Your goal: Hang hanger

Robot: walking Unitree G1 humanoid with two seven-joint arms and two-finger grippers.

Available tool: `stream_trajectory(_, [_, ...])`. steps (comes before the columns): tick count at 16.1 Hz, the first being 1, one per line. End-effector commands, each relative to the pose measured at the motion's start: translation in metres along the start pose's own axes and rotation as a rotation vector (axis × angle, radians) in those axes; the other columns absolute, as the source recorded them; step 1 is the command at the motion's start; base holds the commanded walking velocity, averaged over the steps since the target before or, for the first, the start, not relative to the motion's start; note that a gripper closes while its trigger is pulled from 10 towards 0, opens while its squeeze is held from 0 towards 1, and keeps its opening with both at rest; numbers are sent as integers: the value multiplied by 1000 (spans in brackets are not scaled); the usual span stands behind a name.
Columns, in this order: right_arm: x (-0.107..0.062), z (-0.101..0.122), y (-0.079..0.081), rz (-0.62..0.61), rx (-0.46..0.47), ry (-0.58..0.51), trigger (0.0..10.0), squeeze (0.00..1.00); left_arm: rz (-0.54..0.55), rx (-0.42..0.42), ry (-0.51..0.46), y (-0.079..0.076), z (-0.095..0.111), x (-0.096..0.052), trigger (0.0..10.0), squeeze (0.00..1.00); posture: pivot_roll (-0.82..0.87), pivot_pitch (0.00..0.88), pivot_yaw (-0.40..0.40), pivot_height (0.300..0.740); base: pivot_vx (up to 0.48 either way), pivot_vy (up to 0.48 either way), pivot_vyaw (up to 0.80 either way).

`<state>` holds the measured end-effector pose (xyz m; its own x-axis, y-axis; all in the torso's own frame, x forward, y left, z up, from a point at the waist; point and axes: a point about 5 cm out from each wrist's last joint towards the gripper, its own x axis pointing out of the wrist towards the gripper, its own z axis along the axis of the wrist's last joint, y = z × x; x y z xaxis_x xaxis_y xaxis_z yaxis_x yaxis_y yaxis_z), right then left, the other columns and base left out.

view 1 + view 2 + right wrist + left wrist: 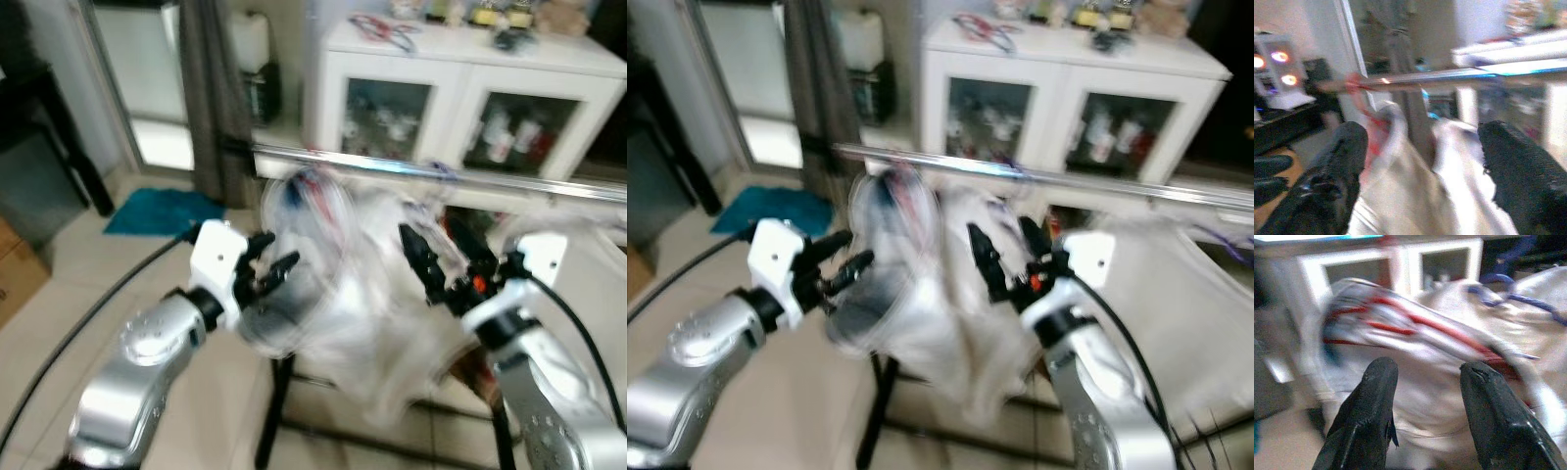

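Reaching in from either side, the left hand point(263, 269) and the right hand point(438, 257) flank a blurred white garment point(353, 294) that hangs below the chrome rail point(441, 174) of a drying rack. Each hand's black fingers stand apart, and neither appears to be clamped on anything: the left hand's fingertips sit just beside the garment's left edge, and the right hand is near its right side, its fingers pointing up toward the rail. The hanger point(1415, 325) itself is hard to pin down; red and white streaks at the top of the garment, close under the rail, look like its shoulders, and whether its hook is over the rail I cannot tell through the motion blur. My judgement is that the hanging step is either just finishing or being adjusted, and the next move calls for checking that the hook sits on the rail and then drawing both hands clear without dragging the cloth. The left wrist view gives the red-edged shoulder line of the hanger across the cloth, plus a blue hanger point(1508, 289) on a neighbouring garment. The right wrist view adds the rail running just above the cloth between its two spread fingers. A white cabinet point(470, 88) stands behind the rack.
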<state>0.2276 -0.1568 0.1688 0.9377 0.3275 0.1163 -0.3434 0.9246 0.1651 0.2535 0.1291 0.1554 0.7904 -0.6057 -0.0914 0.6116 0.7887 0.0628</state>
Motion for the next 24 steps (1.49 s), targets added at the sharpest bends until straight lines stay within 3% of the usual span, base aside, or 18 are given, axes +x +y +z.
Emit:
stream_trajectory(1, [1, 2, -1, -10, -8, -7, 10000, 1000, 6, 26, -10, 3, 4, -1, 10000, 0, 33, 0, 30, 740, 0, 0, 0])
stream_trajectory(4, [8, -5, -1, -2, 9, 58, 10000, 1000, 21, 36, 12, 4, 2, -2, 10000, 0, 52, 0, 13, 740, 0, 0, 0])
stream_trajectory(6, [20, -7, -2, -4, -4, 70, 10000, 1000, -24, 55, 27, 2, 1, -5, 10000, 0, 61, 0, 10, 740, 0, 0, 0])
stream_trajectory(9, [43, -9, -3, 40, -89, 147, 10000, 1000, -125, 29, 81, -1, -5, -10, 10000, 0, 58, 0, 14, 740, 0, 0, 0])
stream_trajectory(11, [62, -7, -13, -21, -139, 183, 10000, 1000, -189, 41, 112, -2, -8, -14, 10000, 0, 55, 0, 14, 740, 0, 0, 0])
stream_trajectory(13, [76, -4, -25, -50, -170, 236, 10000, 0, -239, 46, 114, -3, -6, -14, 10000, 0, 56, 0, 14, 740, 0, 0, 0])
stream_trajectory(15, [83, -1, -29, -21, -142, 259, 10000, 0, -263, 49, 116, -2, -5, -14, 10000, 0, 56, 0, 17, 740, 0, 0, 0])
stream_trajectory(16, [91, 0, -27, 63, -123, 305, 10000, 0, -285, 49, 122, -2, -4, -15, 10000, 0, 54, 0, 19, 740, 0, 0, 0])
stream_trajectory(20, [103, -2, -42, 16, -141, 372, 10000, 0, -312, 55, 124, -2, -4, -14, 10000, 0, 57, 0, 17, 740, 0, 0, 0])
stream_trajectory(21, [104, 0, -43, 18, -128, 378, 4196, 0, -315, 55, 126, -2, -5, -14, 10000, 0, 57, 0, 17, 740, 0, 0, 0])
stream_trajectory(22, [105, 2, -44, 25, -116, 380, 0, 0, -319, 57, 127, -2, -5, -15, 10000, 0, 57, 0, 15, 740, 0, 0, 0])
stream_trajectory(24, [103, 6, -43, 72, -121, 398, 0, 0, -324, 57, 130, -3, -5, -16, 10000, 0, 57, 0, 15, 740, 0, 0, 0])
